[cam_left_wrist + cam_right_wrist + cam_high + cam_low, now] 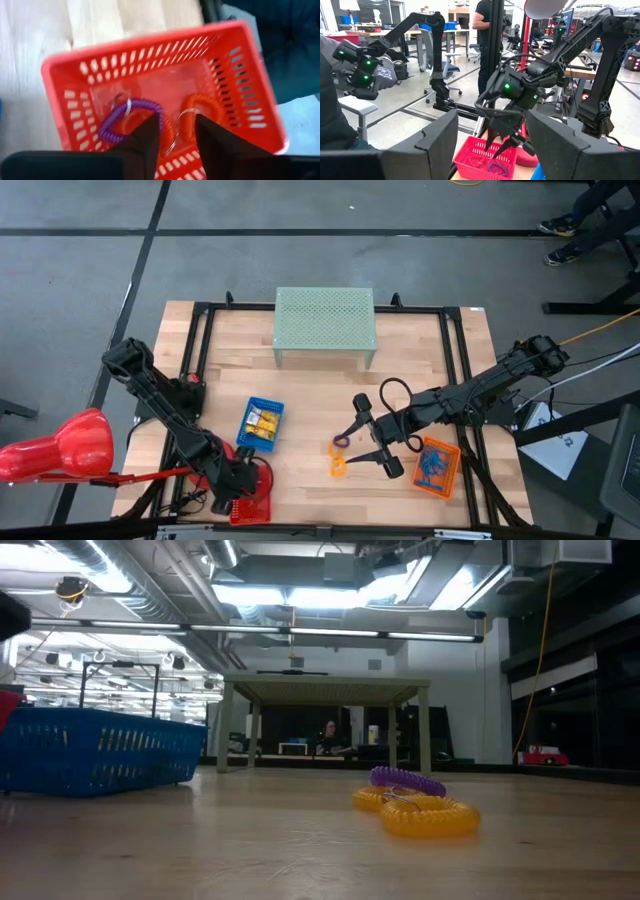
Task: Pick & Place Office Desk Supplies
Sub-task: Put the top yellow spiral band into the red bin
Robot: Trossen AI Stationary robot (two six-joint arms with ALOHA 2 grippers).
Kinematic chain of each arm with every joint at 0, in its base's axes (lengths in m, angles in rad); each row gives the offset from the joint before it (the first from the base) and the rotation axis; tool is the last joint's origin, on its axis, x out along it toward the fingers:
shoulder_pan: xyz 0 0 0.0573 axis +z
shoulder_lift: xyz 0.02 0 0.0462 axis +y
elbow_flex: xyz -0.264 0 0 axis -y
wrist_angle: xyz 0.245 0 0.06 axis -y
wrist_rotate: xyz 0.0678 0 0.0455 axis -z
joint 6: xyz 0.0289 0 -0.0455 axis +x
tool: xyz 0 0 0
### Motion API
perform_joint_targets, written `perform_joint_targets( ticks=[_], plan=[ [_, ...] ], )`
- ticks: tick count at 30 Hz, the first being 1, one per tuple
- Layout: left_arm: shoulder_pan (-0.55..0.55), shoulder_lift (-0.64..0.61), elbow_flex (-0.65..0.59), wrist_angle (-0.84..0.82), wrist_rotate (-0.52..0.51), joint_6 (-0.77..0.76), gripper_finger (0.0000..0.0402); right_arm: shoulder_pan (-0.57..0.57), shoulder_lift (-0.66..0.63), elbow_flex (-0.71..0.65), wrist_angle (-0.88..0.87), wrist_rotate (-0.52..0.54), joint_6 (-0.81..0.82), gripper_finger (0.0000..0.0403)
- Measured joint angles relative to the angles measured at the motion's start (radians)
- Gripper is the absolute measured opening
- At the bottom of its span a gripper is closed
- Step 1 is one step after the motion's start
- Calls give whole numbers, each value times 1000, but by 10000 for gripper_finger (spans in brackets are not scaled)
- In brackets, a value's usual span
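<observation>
My left gripper (177,137) hangs open over the red mesh tray (262,505) at the table's near left, pointing steeply down into it. On the tray floor below it lie a purple coil loop (122,120) and two orange coil loops (200,107), each with a metal ring. An orange loop shows in the gap between my fingers, apart from them. My right gripper (358,446) stands open and level above mid-table, with nothing between its fingers. Just beside it a purple coil (340,442) and two orange coils (338,467) lie on the wood.
A blue tray (262,425) with yellow-and-black clips sits left of centre. An orange tray (452,480) with blue loops sits under my right arm. A pale green mesh shelf (325,320) stands at the far side, and a red lamp (60,450) at the left edge.
</observation>
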Motion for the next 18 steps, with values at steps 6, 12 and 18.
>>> perform_joint_targets(
  ticks=[6,12,18],
  plan=[
    [38,0,92,-2,-54,170,164,0,0,0,0,0,1,235],
    [173,2,194,-102,-150,416,166,0,0,0,0,0,2,235],
    [375,37,198,-56,-44,632,152,0,0,0,0,0,2,235]
  ],
)
